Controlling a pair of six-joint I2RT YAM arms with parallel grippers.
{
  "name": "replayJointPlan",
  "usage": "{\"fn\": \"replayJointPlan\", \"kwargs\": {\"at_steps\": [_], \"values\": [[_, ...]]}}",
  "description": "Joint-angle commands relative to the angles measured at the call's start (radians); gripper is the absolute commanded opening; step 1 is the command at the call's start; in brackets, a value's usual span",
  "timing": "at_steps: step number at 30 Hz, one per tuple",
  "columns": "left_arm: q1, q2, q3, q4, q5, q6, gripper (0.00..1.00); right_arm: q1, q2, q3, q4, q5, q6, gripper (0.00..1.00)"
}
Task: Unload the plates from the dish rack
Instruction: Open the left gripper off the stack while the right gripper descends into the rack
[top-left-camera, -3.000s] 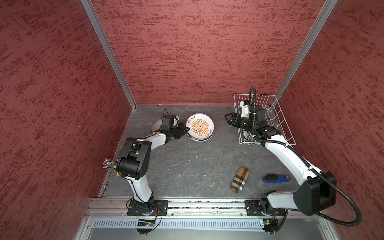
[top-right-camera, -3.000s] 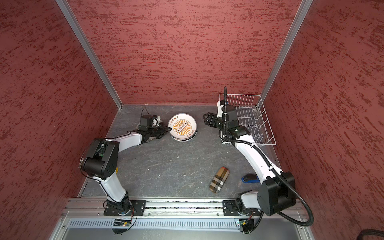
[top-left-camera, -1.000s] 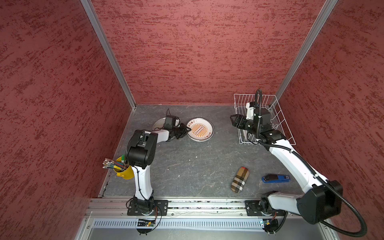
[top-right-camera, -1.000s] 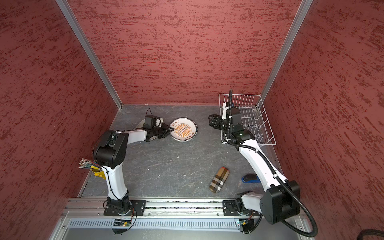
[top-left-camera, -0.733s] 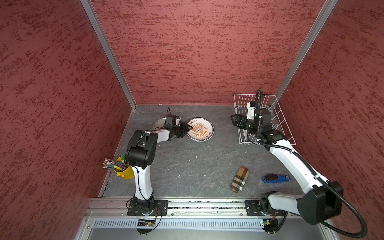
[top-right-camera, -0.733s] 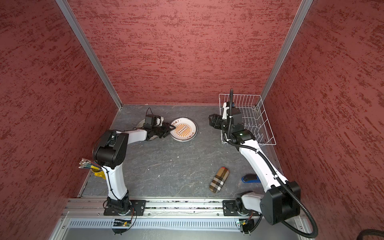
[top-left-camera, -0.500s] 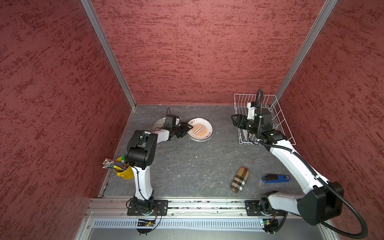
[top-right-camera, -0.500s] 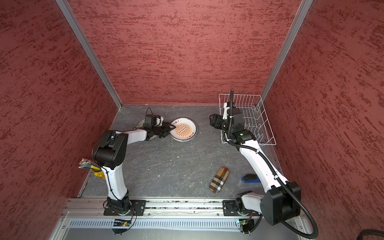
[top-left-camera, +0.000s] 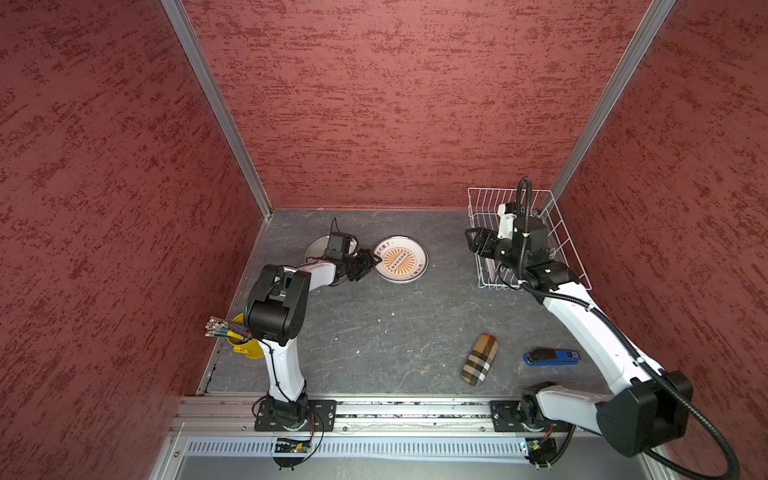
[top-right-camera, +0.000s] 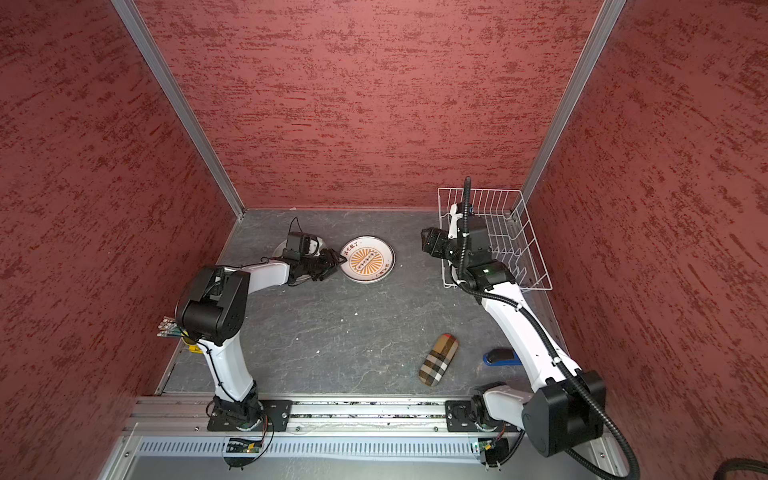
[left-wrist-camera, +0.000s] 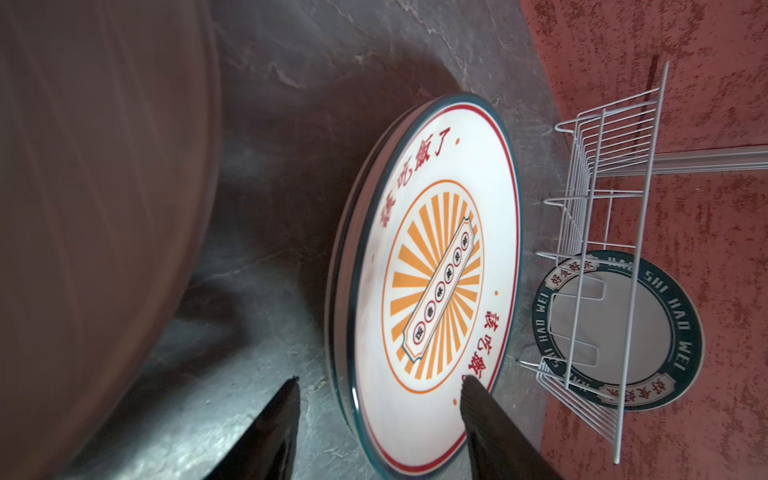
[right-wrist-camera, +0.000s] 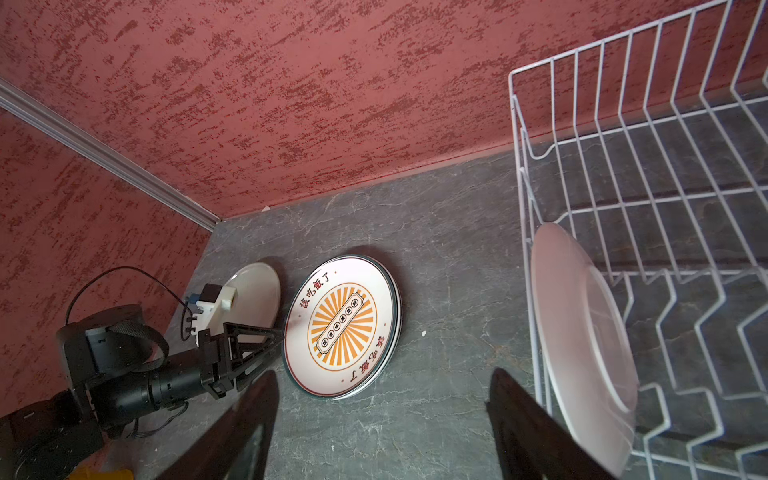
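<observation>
At the table's back left: left gripper (left-wrist-camera: 378, 380) low, jaws parted, straddling the rim of a white round plate with orange sunburst centre (top-left-camera: 400, 264), clamping nothing. Plate flat on the grey stone-look table (top-left-camera: 374, 332), stacked on another. Plain pale grey round plate (top-left-camera: 313, 251) just beside. Opposite: right gripper (right-wrist-camera: 380, 374) spread wide, holding nothing, just beside the white wire dish rack (top-left-camera: 565, 249). Inside, upright: white plate with dark lettered rim (left-wrist-camera: 615, 328).

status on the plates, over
Left pincer open at sunburst plate, flat on table. Right pincer open, empty, beside dish rack. One lettered-rim plate inside, rack wall between it and right pincer.
</observation>
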Motion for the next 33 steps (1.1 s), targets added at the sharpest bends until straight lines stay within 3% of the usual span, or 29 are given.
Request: {"fn": "replayJointPlan", "kwargs": {"at_steps": [1, 11, 33], "values": [[0.0, -0.039, -0.021, -0.015, -0.03, 0.035, 0.62, -0.008, -0.027, 0.001, -0.02, 0.04, -0.021, 0.8], [-0.017, -0.102, -0.019, -0.023, -0.031, 0.042, 0.64, -0.01, -0.012, 0.018, -0.134, 0.242, -0.114, 0.8], [-0.031, 0.006, 0.1, -0.056, -0.031, 0.054, 0.67, -0.021, -0.033, 0.023, -0.134, 0.228, -0.118, 0.8]]}}
